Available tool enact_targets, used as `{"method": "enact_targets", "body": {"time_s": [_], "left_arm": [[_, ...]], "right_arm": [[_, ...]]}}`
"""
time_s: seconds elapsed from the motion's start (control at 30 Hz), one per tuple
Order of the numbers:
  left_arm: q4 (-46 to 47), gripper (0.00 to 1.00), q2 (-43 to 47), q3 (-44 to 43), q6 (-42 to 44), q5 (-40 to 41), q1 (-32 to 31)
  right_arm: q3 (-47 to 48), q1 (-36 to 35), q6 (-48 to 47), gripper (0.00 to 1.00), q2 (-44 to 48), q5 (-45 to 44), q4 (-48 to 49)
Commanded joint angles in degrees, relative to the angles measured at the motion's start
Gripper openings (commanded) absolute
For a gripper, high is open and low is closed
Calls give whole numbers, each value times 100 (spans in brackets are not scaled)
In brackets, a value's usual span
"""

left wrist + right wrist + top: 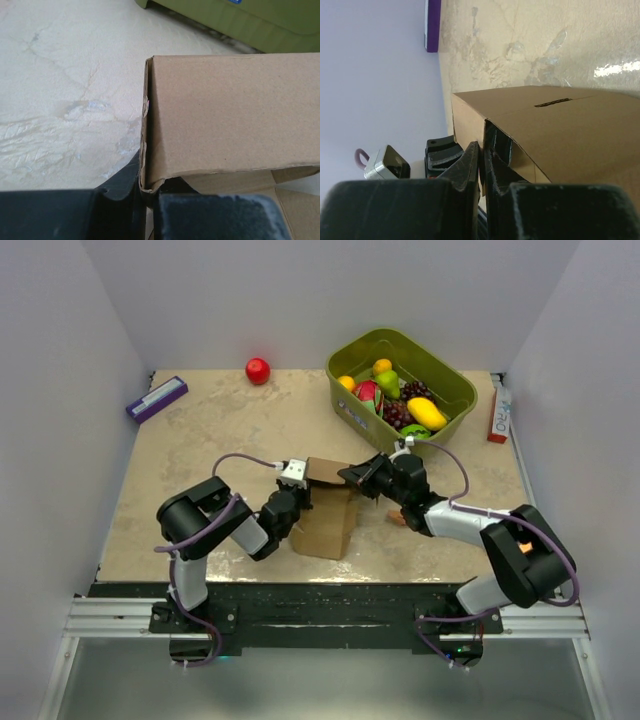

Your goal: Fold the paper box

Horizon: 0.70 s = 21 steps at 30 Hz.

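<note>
Top external view showed one paper box (pixel 330 522) standing on the tabletop (pixel 190 460), right between my two hands. My left hand (pixel 298 502) was pinched tight on its left wall. My right hand (pixel 357 476) was pinched tight on its far right corner. One green bin (pixel 440 365) sat behind.

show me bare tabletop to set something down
Bare: the far-left stretch between the purple-and-white box, the red fruit and the left arm; the middle strip between the red fruit, the green bin and the paper box; the right side nearer than the bin, beside the red-and-white slim box. Crowded: near centre, left gripper and right gripper pinching the paper box.
</note>
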State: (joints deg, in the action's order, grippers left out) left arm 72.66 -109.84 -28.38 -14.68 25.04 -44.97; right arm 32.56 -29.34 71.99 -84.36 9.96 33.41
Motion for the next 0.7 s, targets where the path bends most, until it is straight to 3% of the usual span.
{"method": "enact_targets", "body": {"time_s": [0.0,0.43,0.6,0.67], "left_arm": [[495,0,200,-202,535,1581,24],[-130,0,130,-326,677,2462,32],[352,0,147,-63,659,1673,15],[511,9,226,147,642,1104,15]], "right_arm": [[5,43,-246,0,156,-398,-546],[-47,43,-229,0,200,-495,-625],[-56,43,-246,0,113,-451,-555],[-39,34,-290,0,-27,-416,-467]]}}
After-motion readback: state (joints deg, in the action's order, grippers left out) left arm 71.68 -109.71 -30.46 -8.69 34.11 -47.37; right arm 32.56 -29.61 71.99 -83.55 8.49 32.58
